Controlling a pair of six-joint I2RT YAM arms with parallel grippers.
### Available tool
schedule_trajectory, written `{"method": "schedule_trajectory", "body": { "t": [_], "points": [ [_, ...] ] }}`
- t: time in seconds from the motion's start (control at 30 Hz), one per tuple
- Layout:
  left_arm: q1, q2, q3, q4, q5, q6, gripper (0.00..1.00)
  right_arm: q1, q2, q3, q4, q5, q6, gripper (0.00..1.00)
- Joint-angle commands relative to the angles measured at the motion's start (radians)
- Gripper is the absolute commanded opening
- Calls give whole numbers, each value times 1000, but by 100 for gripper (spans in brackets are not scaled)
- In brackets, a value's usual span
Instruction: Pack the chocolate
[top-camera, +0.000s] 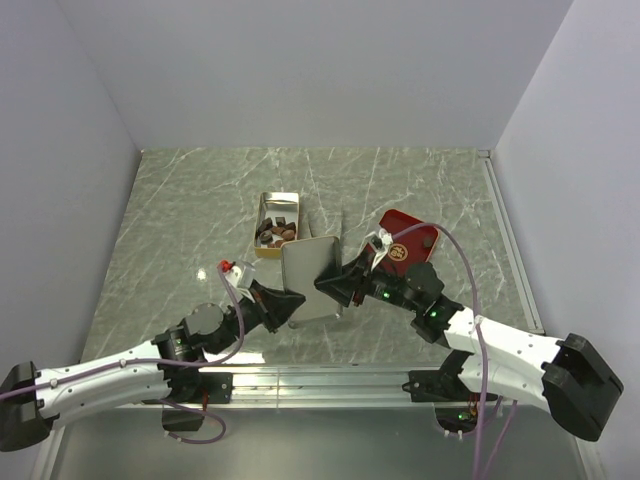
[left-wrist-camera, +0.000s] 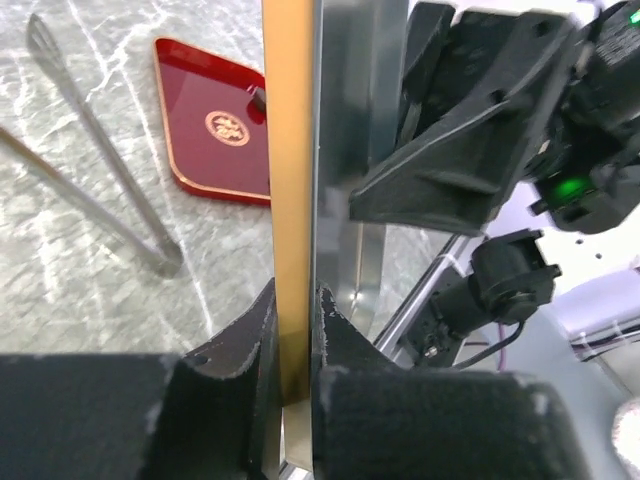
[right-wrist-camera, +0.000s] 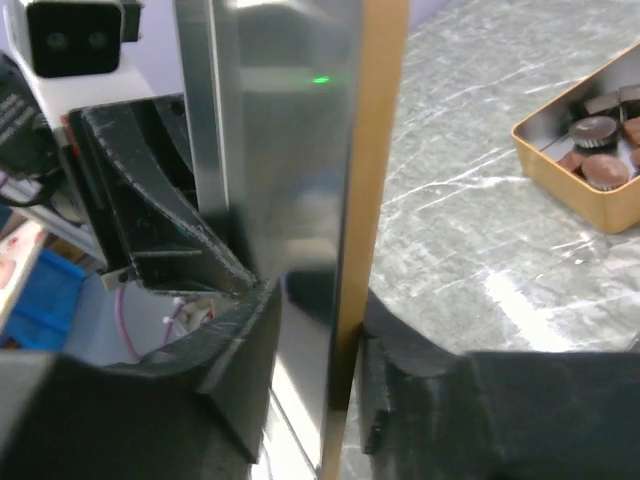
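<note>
The chocolate (top-camera: 277, 233) is several small brown chunks lying inside the open gold tin (top-camera: 266, 212); the pieces (right-wrist-camera: 595, 150) and the tin (right-wrist-camera: 590, 205) also show in the right wrist view. The tin's lid (top-camera: 308, 270), silver inside with a gold rim, is held on edge above the table between both grippers. My left gripper (top-camera: 290, 305) is shut on its near-left edge (left-wrist-camera: 293, 150). My right gripper (top-camera: 335, 280) is opening around its right edge (right-wrist-camera: 375, 120).
A red square tray (top-camera: 410, 240) lies right of the tin, behind the right arm; it also shows in the left wrist view (left-wrist-camera: 215, 130). Metal tongs (left-wrist-camera: 120, 190) lie on the marble table beside it. White walls enclose the table on three sides.
</note>
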Motion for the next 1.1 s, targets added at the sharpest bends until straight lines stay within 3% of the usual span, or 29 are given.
{"method": "schedule_trajectory", "body": {
  "t": [0.0,0.03,0.13,0.27,0.4,0.63,0.9,1.07],
  "points": [
    [-3,-38,13,-43,-18,38,1,15,-44,60,-31,85,-51,47],
    [-3,-46,19,-53,-32,50,1,15,-79,62,-78,126,-71,56],
    [-3,-58,48,-86,-91,117,1,14,-182,59,-201,215,-102,66],
    [-3,21,127,-121,-187,216,1,15,-346,62,-358,352,-137,69],
    [-3,138,251,-171,-190,311,1,15,-455,121,-534,414,-183,70],
    [-3,261,481,-369,-66,557,1,14,-539,249,-700,389,-384,70],
    [-3,154,455,-440,95,651,1,14,-538,499,-919,297,-671,70],
    [-3,178,490,-501,180,662,2,12,-417,646,-1060,110,-754,71]
  ]
}}
